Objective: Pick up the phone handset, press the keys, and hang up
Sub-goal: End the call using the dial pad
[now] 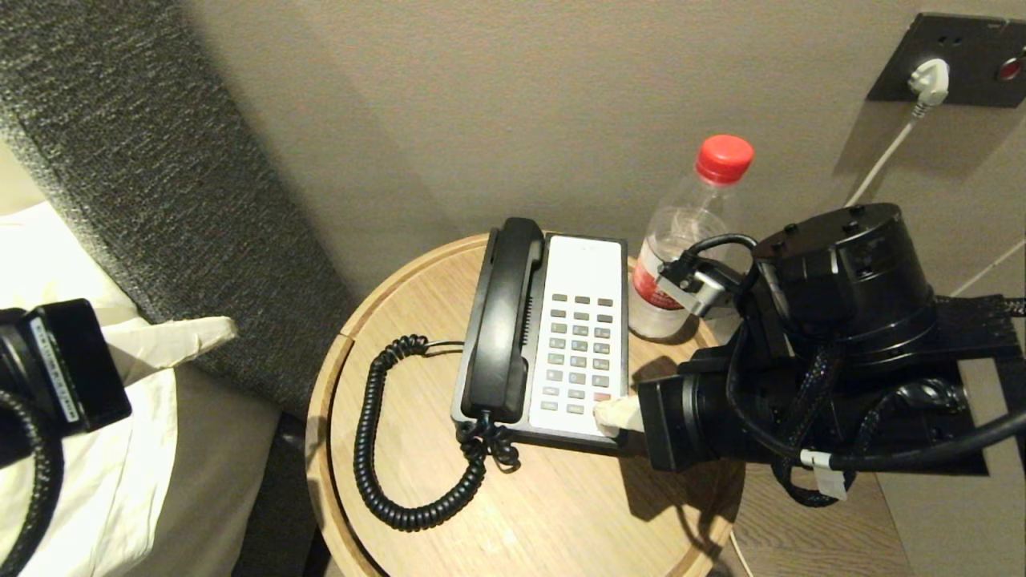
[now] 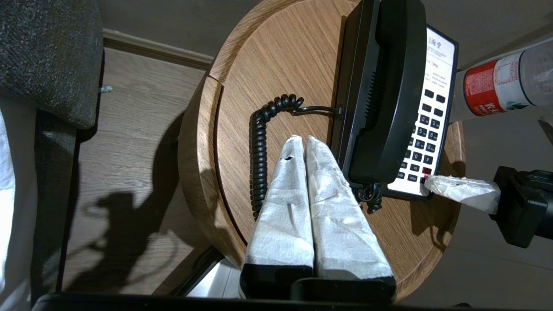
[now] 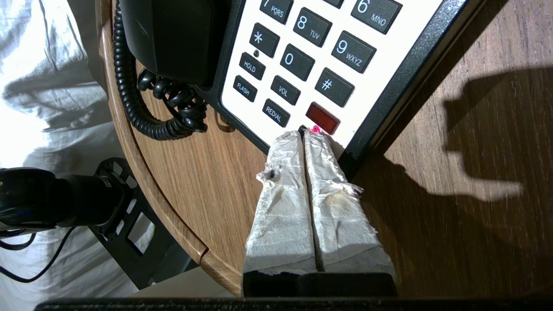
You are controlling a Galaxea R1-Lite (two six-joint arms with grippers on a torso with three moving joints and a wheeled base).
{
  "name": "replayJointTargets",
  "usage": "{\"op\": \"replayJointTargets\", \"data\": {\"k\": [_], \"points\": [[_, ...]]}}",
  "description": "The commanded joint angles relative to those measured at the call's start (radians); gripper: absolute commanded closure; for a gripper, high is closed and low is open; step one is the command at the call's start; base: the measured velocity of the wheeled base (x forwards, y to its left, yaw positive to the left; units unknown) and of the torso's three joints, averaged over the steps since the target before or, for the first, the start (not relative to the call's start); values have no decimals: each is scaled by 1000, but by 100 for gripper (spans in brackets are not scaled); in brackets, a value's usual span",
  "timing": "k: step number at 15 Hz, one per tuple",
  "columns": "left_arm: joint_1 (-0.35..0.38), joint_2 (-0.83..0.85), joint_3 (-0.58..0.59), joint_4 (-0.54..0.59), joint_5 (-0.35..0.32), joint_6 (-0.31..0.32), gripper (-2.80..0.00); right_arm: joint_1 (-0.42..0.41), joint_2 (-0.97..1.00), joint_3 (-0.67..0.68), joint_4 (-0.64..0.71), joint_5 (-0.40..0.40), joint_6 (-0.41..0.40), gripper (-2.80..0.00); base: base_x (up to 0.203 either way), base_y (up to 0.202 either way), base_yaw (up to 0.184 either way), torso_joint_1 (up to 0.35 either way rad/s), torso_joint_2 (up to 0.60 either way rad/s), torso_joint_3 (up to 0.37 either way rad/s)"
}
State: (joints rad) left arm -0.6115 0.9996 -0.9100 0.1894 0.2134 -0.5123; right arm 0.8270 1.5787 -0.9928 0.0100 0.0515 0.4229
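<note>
Your right gripper (image 3: 305, 134) has its taped fingers pressed together into one narrow tip, holding nothing, and that tip sits at the near corner of the white keypad (image 1: 579, 336), just beside the red key (image 3: 322, 118). Closed like this it works as a single poking finger, which seems right for hitting one small key without catching its neighbours. Close to it are the REDIAL key (image 3: 274, 113) and the # key (image 3: 334, 87), so your aim has little margin.

Next to the keypad, the phone handset (image 1: 502, 319) lies in its cradle on the phone's left half, its coiled cord (image 1: 383, 449) looping loosely over the round wooden table (image 1: 561, 513). With the handset down, the pick-up step looks either not done or already finished; you can't tell which from here.

Your left gripper (image 2: 304, 140) is also closed and empty, hovering to the left of the table, well away from the handset. A water bottle (image 1: 689, 240) stands to the right of the phone, near your right arm.
</note>
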Motion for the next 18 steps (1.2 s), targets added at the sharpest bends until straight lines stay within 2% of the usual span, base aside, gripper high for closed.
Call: {"op": "replayJointTargets", "data": {"k": [1,18], "points": [[-1,-3,-1,1,2,-3,0,-2,6,-1,-2,0,0,0,0,0,0,0,0,0],[0,-24,11,10,1,-3,0,-3,-33,6,-38,-30,-9,0,0,0,0,0,0,0]]}}
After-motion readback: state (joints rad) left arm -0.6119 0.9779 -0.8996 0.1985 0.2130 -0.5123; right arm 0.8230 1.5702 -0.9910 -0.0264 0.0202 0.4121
